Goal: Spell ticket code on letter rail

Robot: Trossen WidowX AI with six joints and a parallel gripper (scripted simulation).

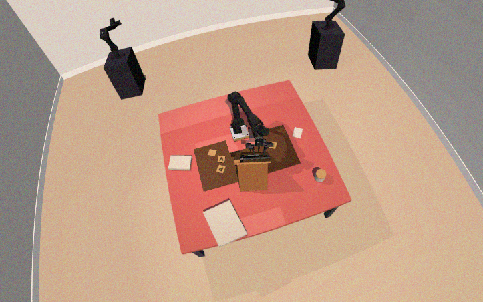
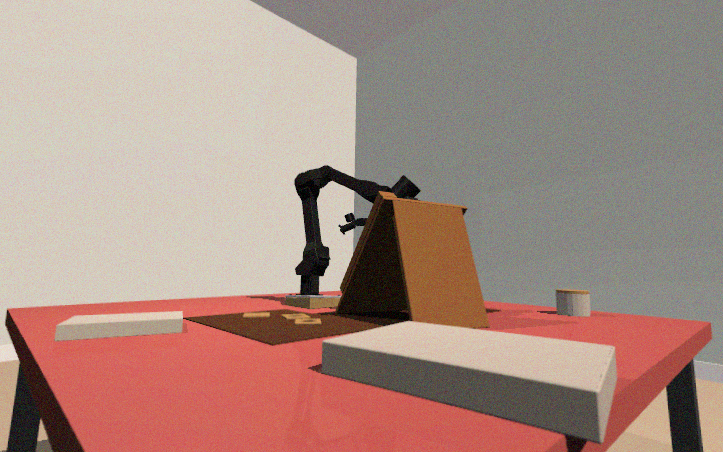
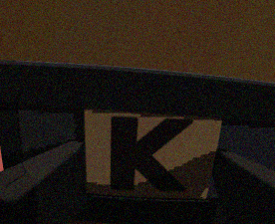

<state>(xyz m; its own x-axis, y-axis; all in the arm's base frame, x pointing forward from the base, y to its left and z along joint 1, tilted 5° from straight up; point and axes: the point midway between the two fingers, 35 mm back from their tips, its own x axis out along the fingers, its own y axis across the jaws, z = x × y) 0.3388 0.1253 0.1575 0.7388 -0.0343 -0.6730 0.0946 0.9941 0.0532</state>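
Observation:
My gripper (image 1: 257, 147) (image 3: 150, 154) is shut on the K tile (image 3: 124, 173), at the front face of the board (image 1: 254, 178) (image 2: 444, 263) (image 3: 137, 36). The K tile is upright, between the dark upper lip of the letter rail (image 3: 137, 86) and a dark lower edge. Other rail slots are too dark to read. A tile with no readable letter (image 1: 212, 152) (image 2: 255, 314) and two lettered tiles, one (image 1: 221, 159) above the other (image 1: 220, 169), lie left of the board. Another tile (image 1: 273, 145) lies right of the gripper. A small pale card (image 1: 297, 132) shows no readable print.
A dark mat (image 1: 211, 182) (image 2: 268, 335) lies under the board. A pale block (image 1: 180, 162) (image 2: 120, 326) is at the left, and a larger one (image 1: 225, 223) (image 2: 465, 359) near the table edge. A round container (image 1: 320, 175) (image 2: 572, 303) with a tan top stands right.

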